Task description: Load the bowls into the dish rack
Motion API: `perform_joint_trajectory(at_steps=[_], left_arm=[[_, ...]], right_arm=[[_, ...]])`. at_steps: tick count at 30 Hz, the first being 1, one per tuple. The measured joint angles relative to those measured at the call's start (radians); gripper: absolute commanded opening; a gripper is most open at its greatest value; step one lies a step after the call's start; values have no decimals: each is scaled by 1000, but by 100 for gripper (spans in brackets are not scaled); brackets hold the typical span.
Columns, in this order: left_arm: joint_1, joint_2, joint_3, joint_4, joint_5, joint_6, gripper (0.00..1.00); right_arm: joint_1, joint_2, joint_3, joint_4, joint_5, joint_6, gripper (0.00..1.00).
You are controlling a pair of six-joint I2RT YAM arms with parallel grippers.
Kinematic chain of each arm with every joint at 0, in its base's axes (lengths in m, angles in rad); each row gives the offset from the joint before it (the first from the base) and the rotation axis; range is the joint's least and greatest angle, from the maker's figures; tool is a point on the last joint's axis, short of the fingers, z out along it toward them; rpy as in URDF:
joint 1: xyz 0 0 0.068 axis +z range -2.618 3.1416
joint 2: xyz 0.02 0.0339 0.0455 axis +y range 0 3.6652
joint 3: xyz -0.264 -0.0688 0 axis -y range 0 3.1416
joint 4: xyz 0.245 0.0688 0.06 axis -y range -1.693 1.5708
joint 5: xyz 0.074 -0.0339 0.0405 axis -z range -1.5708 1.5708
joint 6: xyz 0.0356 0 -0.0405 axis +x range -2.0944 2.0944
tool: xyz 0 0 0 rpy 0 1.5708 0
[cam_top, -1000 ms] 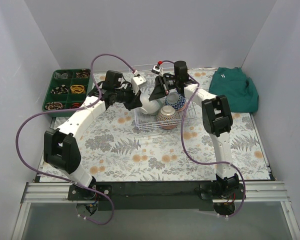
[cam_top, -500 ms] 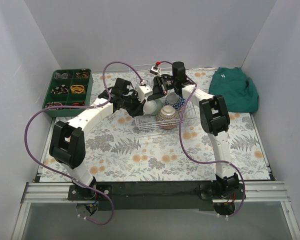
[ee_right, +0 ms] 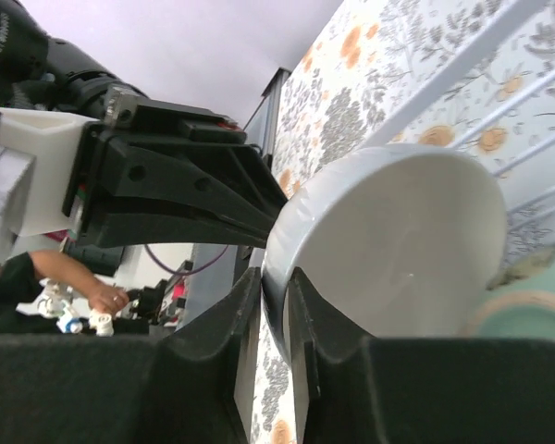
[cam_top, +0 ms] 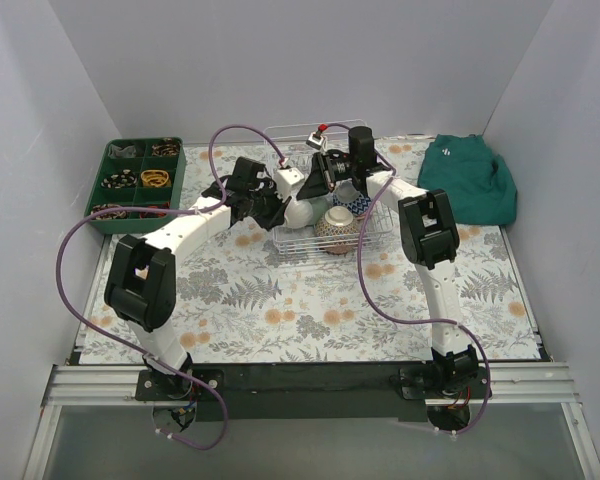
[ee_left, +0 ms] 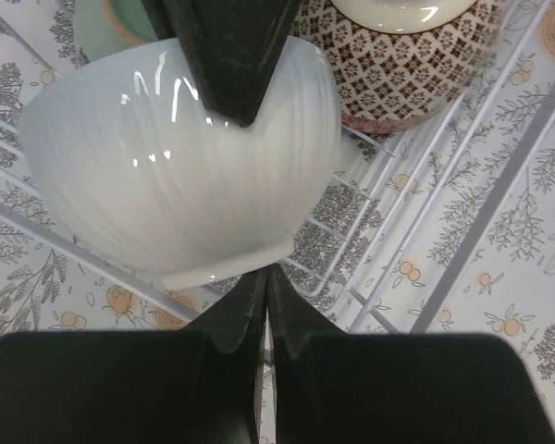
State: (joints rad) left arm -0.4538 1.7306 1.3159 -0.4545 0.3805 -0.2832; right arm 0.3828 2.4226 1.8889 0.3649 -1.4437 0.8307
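The plain white ceramic bowl (ee_right: 416, 250) was glossy, with faint vertical ribs on its outer wall and a small foot ring. It was tipped on its side at the 9 o'clock end of the rectangular silvery wire-grid dish rack (cam_top: 305, 248). The right gripper (ee_right: 276, 296) was pinched onto its rim, one black finger inside and one outside.

The right wrist view showed the bowl's smooth, empty inside. It also showed the left gripper (ee_left: 265, 277) as a black wedge at 9 o'clock, its tip at the bowl's outer wall. The left wrist view gave the other face: the ribbed outside and the foot, with a black right finger (ee_left: 227, 55) reaching down over the wall from 12 o'clock. In this view the left gripper's fingers lay pressed together with only a hairline gap. Their tips were just at the foot ring, and nothing could be seen between them.

Only the left wrist view showed the brown bowl (ee_left: 407, 65), patterned in a fine lattice, clearly; it was at 2 o'clock. A mint green bowl (ee_left: 106, 28) peeked out at 11 o'clock. Thin rack wires ran under all three.

The top view alone showed the layout. The rack sat at 12 o'clock on the floral-printed surface (cam_top: 280, 310), with a dark-and-white patterned bowl (cam_top: 356, 203) inside. A green plastic compartmented tray (cam_top: 97, 180) lay at 10 o'clock and a crumpled teal cloth (cam_top: 470, 178) at 2 o'clock.
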Motion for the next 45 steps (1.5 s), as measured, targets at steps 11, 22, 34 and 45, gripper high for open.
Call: perform_joint_trajectory(at_steps=[11, 22, 34, 45], left_arm=[[1, 18, -6, 115, -34, -20, 0], [1, 39, -10, 151, -34, -37, 0], [1, 40, -12, 151, -32, -50, 0], [2, 62, 23, 147, 8, -66, 0]], right_arm=[[-11, 12, 0, -2, 27, -43, 98], [-46, 11, 0, -11, 44, -93, 99], [-60, 11, 158, -126, 115, -212, 99], [-81, 13, 402, -523, 385, -634, 99]])
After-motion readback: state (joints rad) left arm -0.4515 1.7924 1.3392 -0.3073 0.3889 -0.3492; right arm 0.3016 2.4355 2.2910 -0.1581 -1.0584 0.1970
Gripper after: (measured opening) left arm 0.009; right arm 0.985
